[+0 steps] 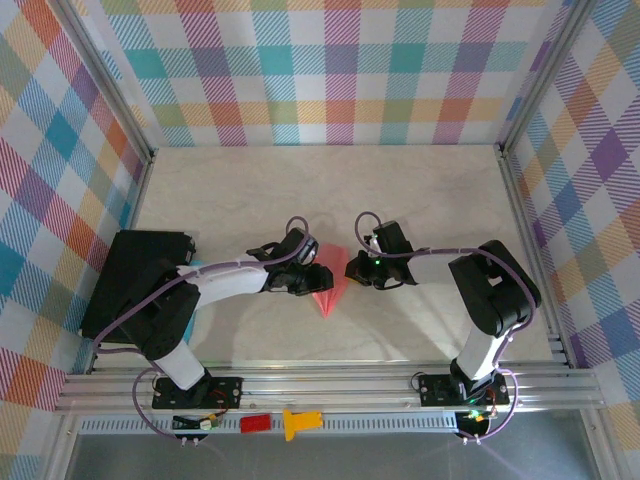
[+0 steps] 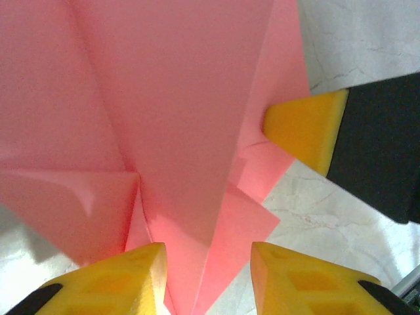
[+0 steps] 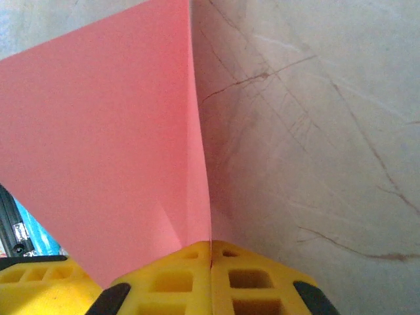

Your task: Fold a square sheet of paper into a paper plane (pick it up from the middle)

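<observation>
Left hand (image 2: 207, 252) at 9 o'clock of paper plane (image 1: 330, 290): fingers narrowly parted, folded pink layers lying in gap, bare worktop (image 1: 300, 190) showing beside one finger. Paper plane near worktop centre, between both hands, pointed tip toward 6 o'clock. Right hand (image 3: 210, 246) at 3 o'clock of plane: fingers closed tight, pinching plane's edge. Red block (image 1: 255, 423), yellow piece (image 1: 297, 422) side by side on frame rail at 6 o'clock, well apart from plane.

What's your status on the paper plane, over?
Right gripper shut on paper plane edge. Left gripper open, straddling it. Its point faces the near side. Nothing blocking.
</observation>
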